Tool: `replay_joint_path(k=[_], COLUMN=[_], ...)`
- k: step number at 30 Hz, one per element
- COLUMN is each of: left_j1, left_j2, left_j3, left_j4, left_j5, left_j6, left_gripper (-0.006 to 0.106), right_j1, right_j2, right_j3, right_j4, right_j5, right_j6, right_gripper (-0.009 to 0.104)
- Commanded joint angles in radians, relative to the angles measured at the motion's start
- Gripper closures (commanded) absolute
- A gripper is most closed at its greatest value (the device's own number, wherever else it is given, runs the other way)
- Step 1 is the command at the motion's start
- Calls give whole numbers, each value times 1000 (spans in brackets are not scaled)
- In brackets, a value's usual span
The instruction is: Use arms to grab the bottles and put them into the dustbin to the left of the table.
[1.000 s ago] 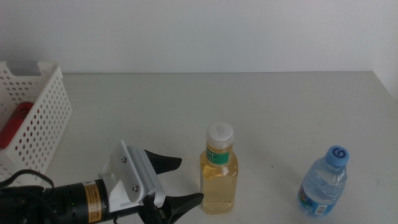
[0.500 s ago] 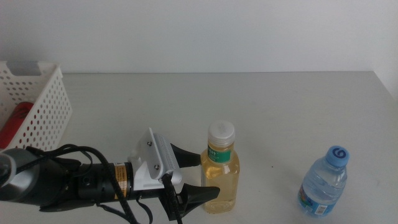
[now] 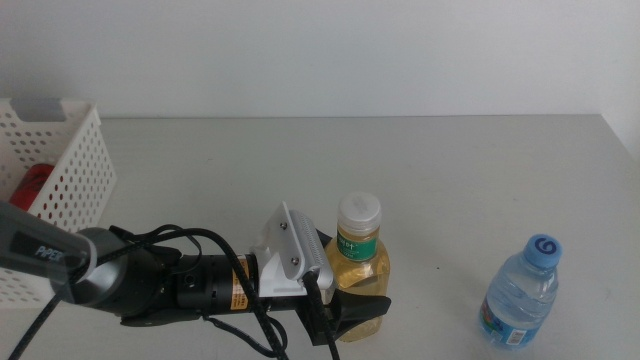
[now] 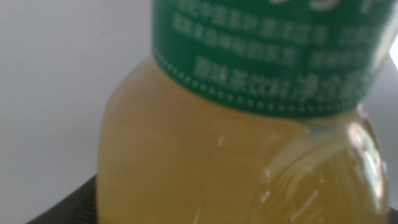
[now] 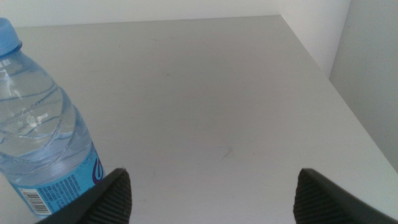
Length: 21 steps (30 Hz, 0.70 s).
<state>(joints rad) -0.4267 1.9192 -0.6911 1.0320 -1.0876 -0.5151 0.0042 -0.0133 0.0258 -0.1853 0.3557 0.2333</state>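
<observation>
The yellow-liquid bottle point(image 3: 356, 283), white-capped with a green label, stands upright near the table's front edge. My left gripper point(image 3: 358, 292) reaches in from the left and straddles its lower body. One black finger point(image 3: 362, 310) lies along the near side and the other is hidden behind the bottle. The jaws look open around it. The left wrist view is filled by the bottle point(image 4: 249, 143). The blue-capped water bottle point(image 3: 520, 295) point(image 5: 43, 130) stands at the front right, beside my open right gripper point(image 5: 211, 193). The red can point(image 3: 33, 186) lies inside the white dustbin point(image 3: 70, 170) at the left.
The pale grey table point(image 3: 450, 170) stretches back to a plain white wall. Its right edge point(image 5: 336, 93) drops off close beyond the water bottle. Black cables trail from the left arm point(image 3: 150, 280) across the front left.
My left gripper has slid to the right, from short of the yellow bottle to having it between its fingers. The bottle shifted slightly. The water bottle has not moved.
</observation>
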Motion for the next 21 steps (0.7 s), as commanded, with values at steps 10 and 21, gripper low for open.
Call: replay_joint_path(k=[10,21], left_j1=[-31,-31], left_j2=[-16,-19], left_j3=[-35,-35], left_j4=[-126,-163], left_j5=[-72,-71], left_j6=[-15,-3], left_gripper=[14,100], right_j1=[-8,-8], right_j2=[-22,-22], right_j3=[-7,-7], right_j4=[-24,-24], right_j5=[-58,-58], right_j6=[-12,-13], right_gripper=[28,28])
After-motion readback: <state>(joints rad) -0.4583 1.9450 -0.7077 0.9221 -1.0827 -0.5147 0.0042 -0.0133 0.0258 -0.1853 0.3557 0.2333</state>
